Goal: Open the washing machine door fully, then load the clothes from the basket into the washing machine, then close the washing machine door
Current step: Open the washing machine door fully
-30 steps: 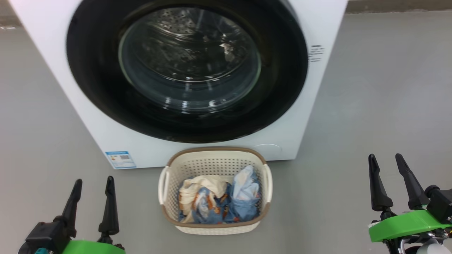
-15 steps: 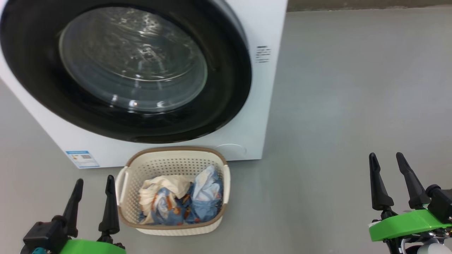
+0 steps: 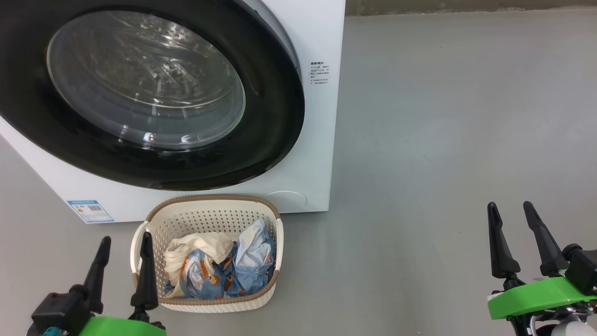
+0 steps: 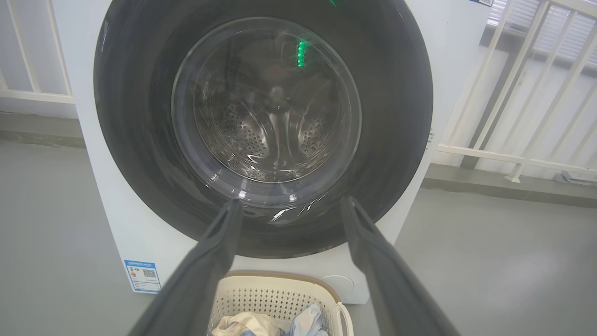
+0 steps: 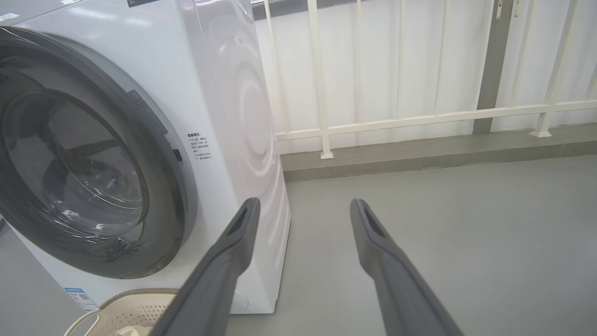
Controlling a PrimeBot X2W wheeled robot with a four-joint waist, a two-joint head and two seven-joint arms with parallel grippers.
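Head camera has turned right; things themselves not moved, just sit more to left in head view. Left end effector (image 3: pixel 126 239) wide, holds nothing, near basket. Washing machine door (image 3: pixel 144 88) slightly ajar, smooth, shiny; fingers may slip off. Basket (image 3: pixel 210 199) close under door, clothes (image 3: pixel 219 270) inside; swinging door or arm may bump it. Right end effector (image 3: pixel 509 205) wide, empty, well apart from door.

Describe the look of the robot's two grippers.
The left gripper and right gripper look alike: two long, tapering dark grey fingers on black bases above a bright green mount. The left base has a small teal part.
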